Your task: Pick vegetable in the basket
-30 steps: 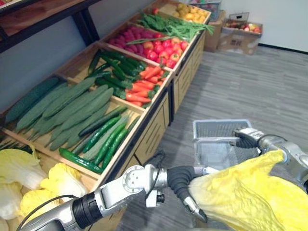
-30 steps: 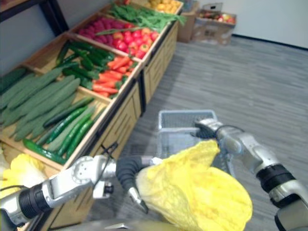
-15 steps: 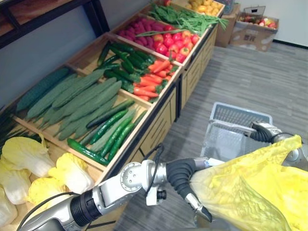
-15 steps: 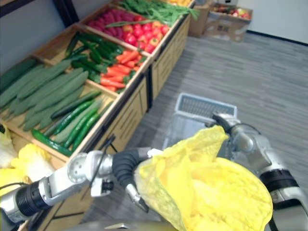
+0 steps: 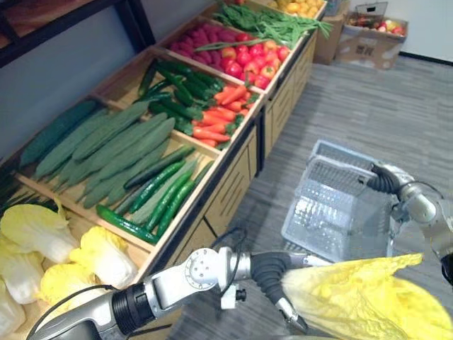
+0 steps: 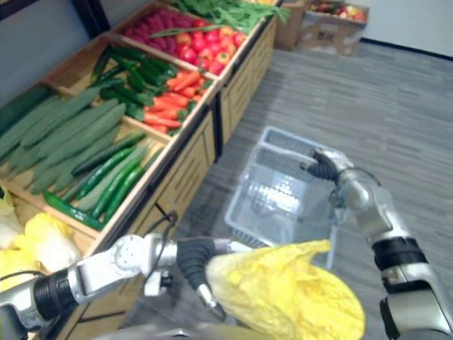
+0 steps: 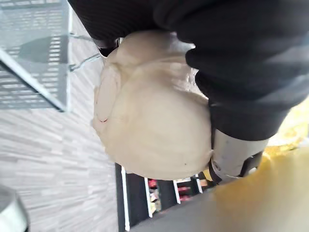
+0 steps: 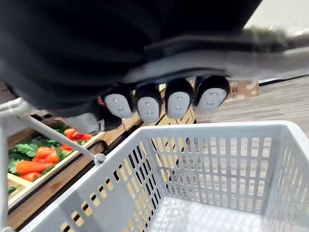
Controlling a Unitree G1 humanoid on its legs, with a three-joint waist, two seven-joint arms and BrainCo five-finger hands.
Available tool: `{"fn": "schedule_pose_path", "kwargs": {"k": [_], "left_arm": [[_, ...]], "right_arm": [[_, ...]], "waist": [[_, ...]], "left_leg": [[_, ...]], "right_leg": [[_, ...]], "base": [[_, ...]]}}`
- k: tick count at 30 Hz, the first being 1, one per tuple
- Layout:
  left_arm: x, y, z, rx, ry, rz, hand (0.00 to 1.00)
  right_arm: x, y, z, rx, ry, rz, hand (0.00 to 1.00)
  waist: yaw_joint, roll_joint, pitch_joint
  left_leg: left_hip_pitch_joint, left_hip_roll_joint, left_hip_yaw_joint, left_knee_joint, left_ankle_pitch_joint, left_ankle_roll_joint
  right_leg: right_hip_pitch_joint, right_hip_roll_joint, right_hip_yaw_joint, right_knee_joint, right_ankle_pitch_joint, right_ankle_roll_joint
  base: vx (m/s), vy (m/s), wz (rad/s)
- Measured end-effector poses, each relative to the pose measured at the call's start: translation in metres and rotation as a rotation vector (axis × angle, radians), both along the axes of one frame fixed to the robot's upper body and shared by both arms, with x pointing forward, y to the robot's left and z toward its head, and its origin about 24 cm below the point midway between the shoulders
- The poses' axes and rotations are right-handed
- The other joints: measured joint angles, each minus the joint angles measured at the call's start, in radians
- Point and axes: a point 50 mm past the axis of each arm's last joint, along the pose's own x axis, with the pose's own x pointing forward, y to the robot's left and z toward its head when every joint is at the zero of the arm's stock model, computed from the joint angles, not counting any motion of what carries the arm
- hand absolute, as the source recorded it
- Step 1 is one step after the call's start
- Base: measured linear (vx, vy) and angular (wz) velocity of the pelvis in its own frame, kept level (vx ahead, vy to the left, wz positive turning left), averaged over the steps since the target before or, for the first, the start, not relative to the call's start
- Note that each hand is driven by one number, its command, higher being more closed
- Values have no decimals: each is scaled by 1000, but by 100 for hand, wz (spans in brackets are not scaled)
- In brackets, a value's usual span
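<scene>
Left robot hand (image 5: pixel 276 287), fingers curled round the pale base of a yellow cabbage (image 5: pixel 361 301), holds it low and close in the eye views, outside the grey basket (image 5: pixel 333 219) and nearer the camera. Right robot hand (image 6: pixel 323 164) is closed round the basket's handle. The basket hangs above the floor (image 5: pixel 396 106), beside the wooden produce shelf (image 5: pixel 226 191).

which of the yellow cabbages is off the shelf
The cabbage gripped by the left hand near the basket; the other cabbages lie on the shelf.
</scene>
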Motion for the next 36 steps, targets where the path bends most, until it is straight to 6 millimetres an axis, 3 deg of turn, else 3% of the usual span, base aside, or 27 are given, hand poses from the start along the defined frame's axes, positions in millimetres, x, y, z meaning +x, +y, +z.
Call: {"fn": "schedule_pose_path", "kwargs": {"k": [13, 17, 23, 28, 36], "left_arm": [[26, -23, -45, 175, -163, 149, 100], [40, -31, -44, 149, -216, 268, 100], [62, -38, -39, 128, -286, 444, 100], [70, -46, -41, 133, -295, 530, 100], [76, -50, -38, 136, -318, 590, 100]], "right_arm": [[12, 29, 23, -12, -75, 103, 100], [8, 42, 25, 2, -98, 154, 100], [0, 59, 13, 87, -83, 203, 100], [-5, 60, 4, 120, -57, 201, 100], [-9, 59, 0, 123, -29, 202, 100]], "waist": [[-11, 4, 5], [-5, 0, 6], [-4, -11, 9], [2, -32, 6], [4, -35, 6]], "left_leg": [[21, -5, 39, -3, 0, 0], [23, -5, 34, -4, -1, -1], [17, -5, 16, -4, -3, -3], [8, -5, 10, -2, -3, -3], [8, -3, 8, 1, -5, -4]], "right_leg": [[-12, 17, 14, 23, -8, -10], [-6, 13, 9, 23, -8, -10], [0, 5, -4, 20, -8, -10], [-5, 1, -9, 20, -7, -9], [-4, 0, -13, 20, -7, -9]], "base": [[-12, 10, -7], [-10, 13, 4], [-15, 14, 8], [-5, 4, 3], [0, 9, 0]]}}
